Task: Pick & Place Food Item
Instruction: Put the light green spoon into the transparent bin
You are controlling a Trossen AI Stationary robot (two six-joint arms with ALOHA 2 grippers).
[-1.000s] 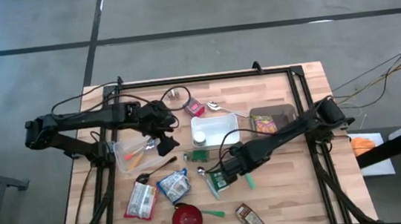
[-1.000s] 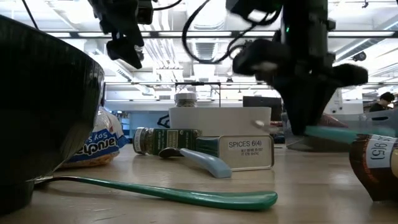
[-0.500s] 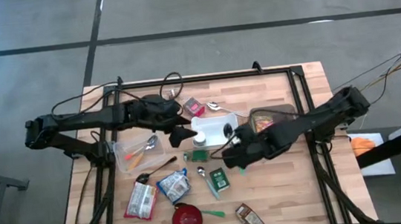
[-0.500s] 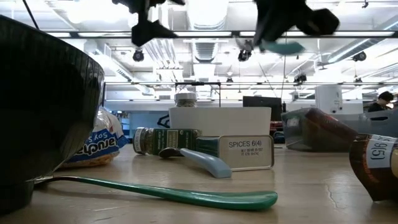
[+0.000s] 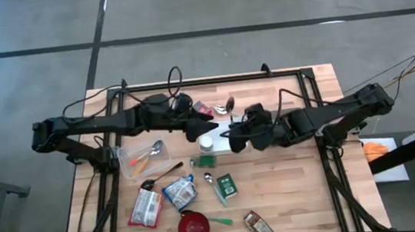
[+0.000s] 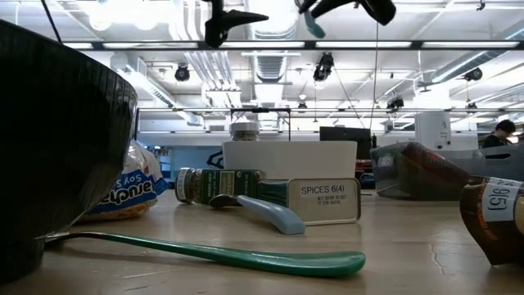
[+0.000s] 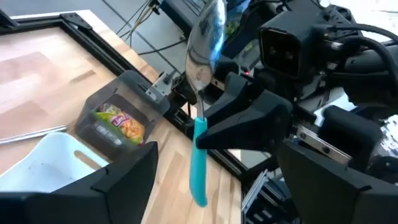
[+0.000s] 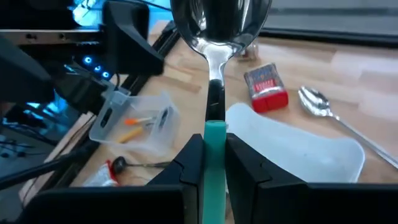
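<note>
The right gripper (image 8: 214,163) is clamped on the teal handle of a spoon (image 8: 216,37), bowl standing up beyond its jaws. Facing it, just short of the handle, the left gripper (image 7: 205,155) waits with jaws spread wide and empty, so this looks like a hand-over in mid-air: the lift is done, the transfer and the placing are left.

Beyond the jaws, on the table, lie one white tray (image 8: 298,146), one red packet (image 8: 266,84), one clear tub (image 8: 134,121) holding cutlery and one more bare spoon (image 8: 323,109). Farther off: one dark tub (image 7: 115,121) of snacks.
</note>
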